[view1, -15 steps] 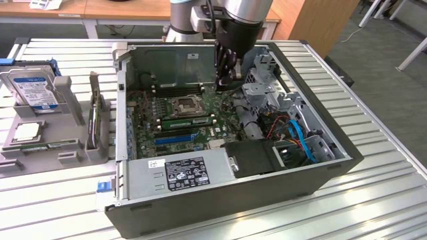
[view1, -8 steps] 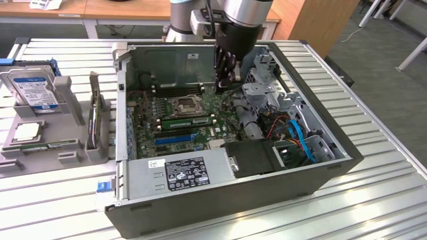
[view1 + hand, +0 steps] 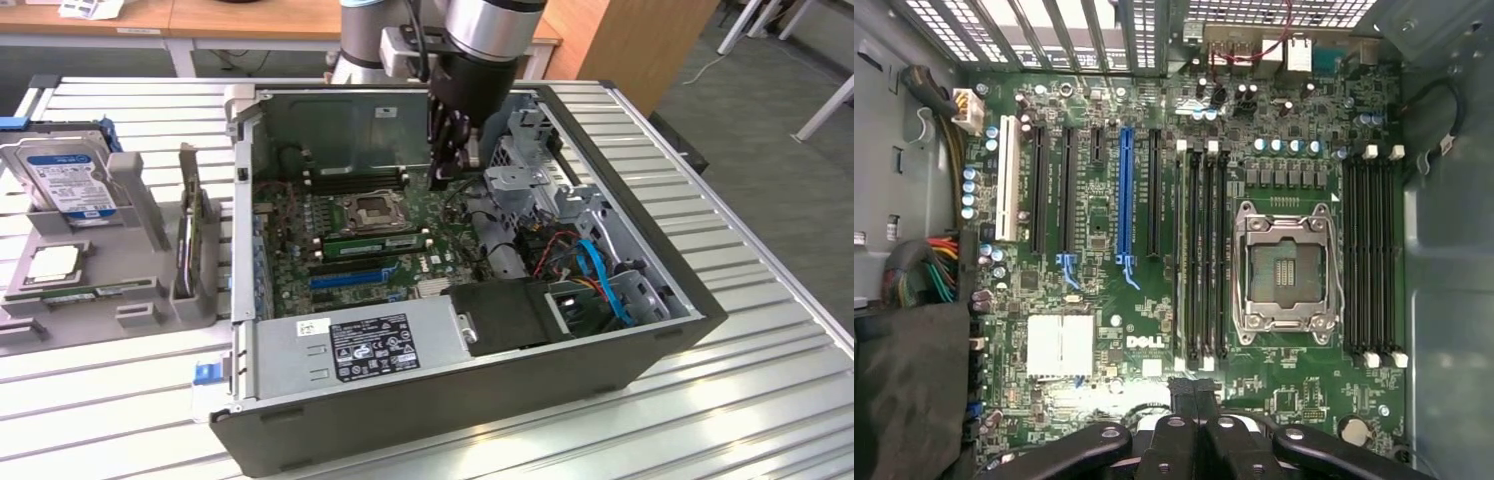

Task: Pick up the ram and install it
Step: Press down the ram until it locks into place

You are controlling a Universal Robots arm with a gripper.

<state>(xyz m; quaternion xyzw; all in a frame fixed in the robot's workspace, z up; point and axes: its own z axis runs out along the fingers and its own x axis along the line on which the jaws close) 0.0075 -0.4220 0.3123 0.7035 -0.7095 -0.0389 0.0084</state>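
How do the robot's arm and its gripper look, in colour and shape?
The arm is a thick silver-grey cylinder with a pale box and black cables at its wrist. The gripper is black, with curved links joined by round silver pins.

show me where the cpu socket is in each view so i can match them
Exterior view: cpu socket at the middle of the motherboard, inside the open case.
Wrist view: cpu socket between two banks of black memory slots.
Shared landmark: the long blue expansion slot.
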